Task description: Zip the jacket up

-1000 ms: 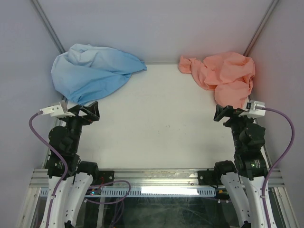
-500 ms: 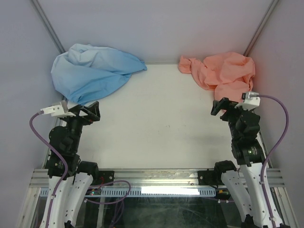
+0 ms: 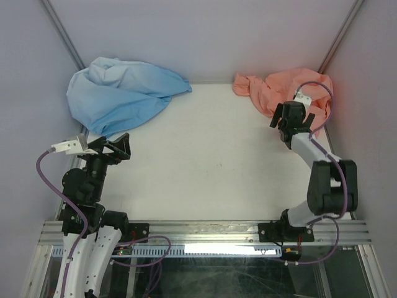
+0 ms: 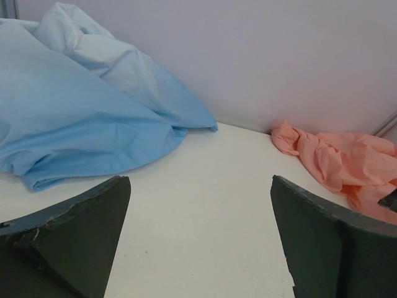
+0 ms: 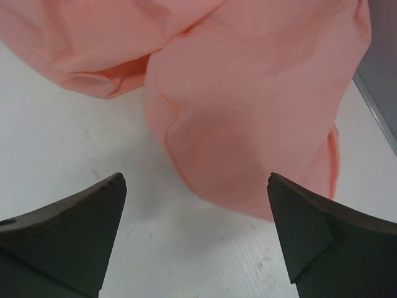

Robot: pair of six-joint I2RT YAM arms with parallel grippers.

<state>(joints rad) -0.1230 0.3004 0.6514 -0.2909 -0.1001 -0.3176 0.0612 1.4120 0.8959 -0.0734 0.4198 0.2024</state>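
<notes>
Salmon-pink jacket (image 3: 279,87) lies crumpled in a heap at the far right corner of the bench (image 3: 205,149), with part of it bunched against the back and right walls. You will find no zip visible in any view; the fabric is folded over itself and the front cannot be made out.

Right gripper (image 3: 282,121) is extended toward that corner and sits at the near edge of the heap. In the right wrist view its fingers are spread wide, with a rounded fold of the jacket (image 5: 248,112) lying ahead of and between them over the bare bench (image 5: 74,143). Nothing is held. Whether the fingertips touch the cloth cannot be told.

Left gripper (image 3: 121,148) is at the left edge of the bench, close to its own base and well apart from the jacket. Its fingers are likewise spread and hold nothing. From the left wrist view, the gripper (image 4: 201,186) faces across the bench (image 4: 211,205) toward the far edge, with the jacket (image 4: 338,158) seen at the far right.

Note a light blue garment (image 3: 118,93) heaped in the far left corner, just beyond the left gripper; it also shows in the left wrist view (image 4: 74,118). It is well apart from the jacket, with open bench between them.
</notes>
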